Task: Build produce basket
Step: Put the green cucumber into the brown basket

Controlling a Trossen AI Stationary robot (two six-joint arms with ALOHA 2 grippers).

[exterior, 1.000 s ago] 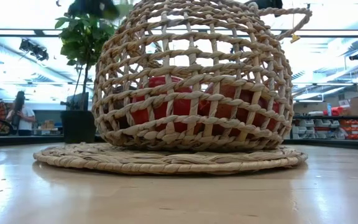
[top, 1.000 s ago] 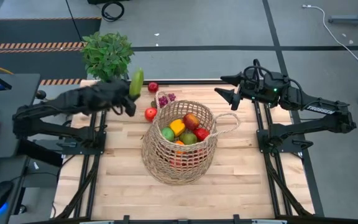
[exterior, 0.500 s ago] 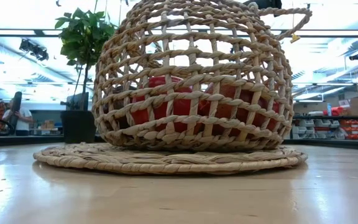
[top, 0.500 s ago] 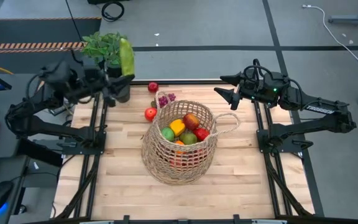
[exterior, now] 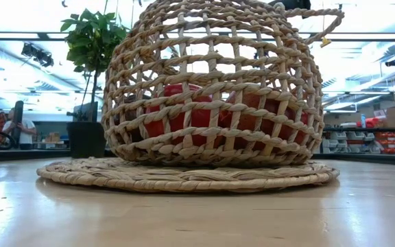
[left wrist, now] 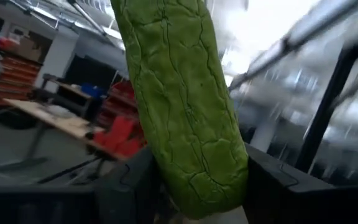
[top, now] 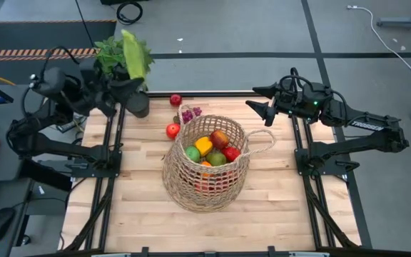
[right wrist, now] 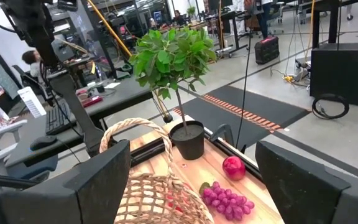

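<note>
Wicker basket [top: 207,163] is seen at centre of the high view, filled with mixed produce [top: 210,148]; at upper left a green cucumber [top: 134,54] is gripped by the left gripper [top: 124,86], while the right gripper [top: 260,101], upper right, is held open and empty. Red fruit [exterior: 184,113] is seen through the weave in the low view.

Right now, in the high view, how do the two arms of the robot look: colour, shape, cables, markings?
Both arms are dark, slim and jointed. The right arm carries pale lettering on one link and a small green light near its wrist. Each ends in two dark flat fingers. A thin black cable loops over the left arm.
</note>
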